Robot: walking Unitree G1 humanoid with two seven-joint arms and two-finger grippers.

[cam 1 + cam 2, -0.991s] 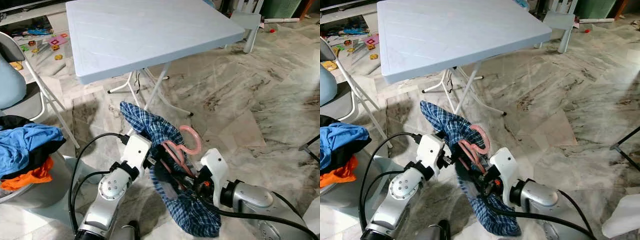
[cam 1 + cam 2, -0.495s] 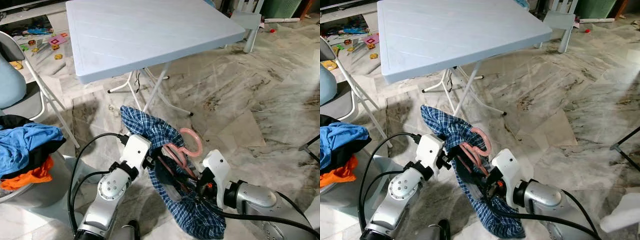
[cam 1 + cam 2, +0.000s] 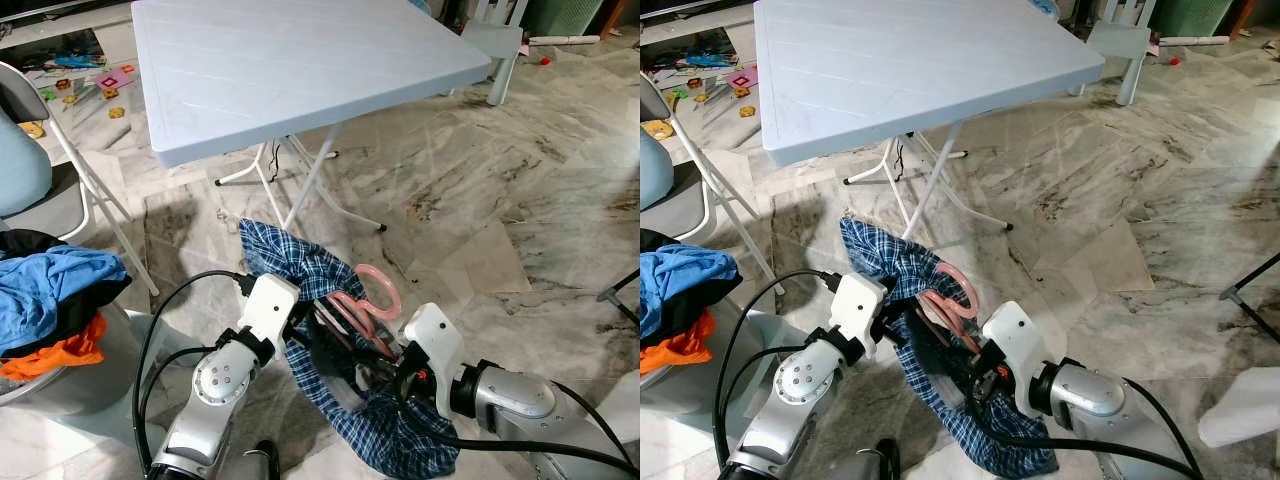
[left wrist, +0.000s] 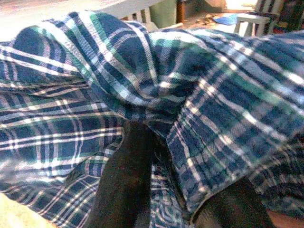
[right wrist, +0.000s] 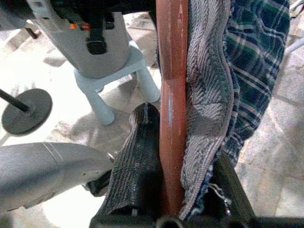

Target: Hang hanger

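A pink hanger [image 3: 370,292] sits inside a blue plaid shirt [image 3: 290,258], held low over the marble floor in front of me. My right gripper [image 3: 388,375] is shut on the hanger; the right wrist view shows the hanger's bar [image 5: 172,95] clamped between its black fingers [image 5: 137,156], with grey lining and plaid cloth beside it. My left gripper [image 3: 312,322] reaches into the shirt's collar from the left, shut on a fold of the plaid shirt [image 4: 142,85]. Its fingers [image 4: 126,180] are partly buried in cloth. The shirt's lower part hangs below both grippers.
A pale blue folding table [image 3: 300,60] stands just ahead, its white legs [image 3: 310,180] close behind the shirt. At left are a folding chair [image 3: 70,170] and a basket of clothes [image 3: 50,295]. A white stool [image 3: 500,45] is far right. Toys [image 3: 105,85] lie beyond.
The shirt and hanger have sunk slightly and the hook has tipped lower. The shirt's bottom has bunched toward my right arm. Both grippers keep their hold.
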